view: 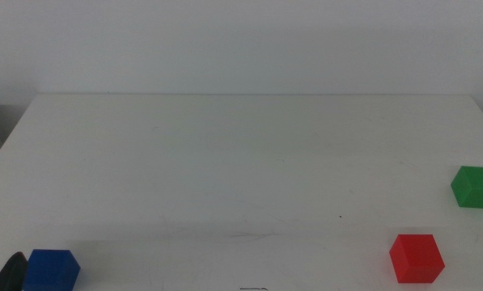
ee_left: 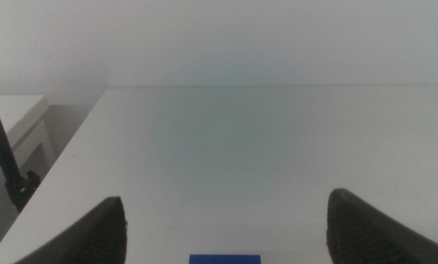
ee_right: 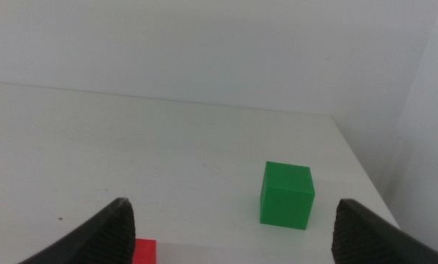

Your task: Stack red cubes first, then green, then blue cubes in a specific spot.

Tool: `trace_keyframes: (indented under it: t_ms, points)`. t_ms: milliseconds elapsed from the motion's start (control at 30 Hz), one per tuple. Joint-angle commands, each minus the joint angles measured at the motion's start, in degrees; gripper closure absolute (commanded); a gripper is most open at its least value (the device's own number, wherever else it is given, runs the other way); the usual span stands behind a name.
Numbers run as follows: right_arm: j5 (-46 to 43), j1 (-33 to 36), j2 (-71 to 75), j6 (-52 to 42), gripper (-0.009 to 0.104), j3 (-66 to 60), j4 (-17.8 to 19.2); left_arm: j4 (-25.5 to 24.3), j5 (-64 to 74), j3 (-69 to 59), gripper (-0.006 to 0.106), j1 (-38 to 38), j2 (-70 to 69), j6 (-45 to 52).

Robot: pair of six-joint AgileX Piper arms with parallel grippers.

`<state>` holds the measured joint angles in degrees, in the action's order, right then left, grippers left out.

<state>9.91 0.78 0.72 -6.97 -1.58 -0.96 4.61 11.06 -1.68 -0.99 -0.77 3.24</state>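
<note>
The plain white matte worktop [view: 241, 162] fills most of the middle view, with the three cubes lying apart near its near edge and nothing stacked yet. No marked spot shows on it; the bare middle patch looks like the natural place for the stack, though that is a judgement only.

The left gripper [ee_left: 226, 227] waits at the near left corner, its jaws spread wide and holding nothing. In the middle view only a dark tip shows, just beside the small solid dark blue cube [view: 51, 270]; in the left wrist view a sliver of that cube sits between the jaws. The right gripper [ee_right: 233, 231] is out of the middle view; its wrist view shows the jaws wide apart and empty too.

The small solid green cube [ee_right: 286, 194] stands near the right edge of the worktop, farther back than the small solid bright red cube [view: 416, 258], which stands near the front right. In the right wrist view only a corner of the red cube peeps in close to one jaw, and it is hard to say whether the green cube lies squarely between them.

The step in hand appears to be fetching a cube, though it is hard to say whether the red or the green one. The next move calls for the right gripper to centre its jaws over whichever it is, come down, close on opposite faces, and lift it, keeping clear of the other cube nearby.
</note>
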Motion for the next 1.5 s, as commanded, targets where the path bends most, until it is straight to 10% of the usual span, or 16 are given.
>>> trace_keyframes:
  t_ms: [0, 767, 1133, 1467]
  points:
    - [-3.16, 0.13, 0.80, -0.44, 0.007, 3.31, -1.17, 0.65, -4.42, 0.22, 0.007, -0.18, -1.12, -0.10]
    - [47.81, 0.86, -41.55, -0.26, 0.007, 49.60, -12.85, 0.65, -4.42, 0.22, 0.007, -0.18, -1.12, -0.10]
    - [50.74, 12.49, -60.18, 1.00, 0.007, 56.01, -9.01, 0.65, -4.42, 0.22, 0.007, -0.18, -1.12, -0.10]
    - [50.16, 16.17, -76.72, 29.06, 0.007, 57.22, 2.99, 0.65, -4.42, 0.22, 0.007, -0.18, -1.12, -0.10]
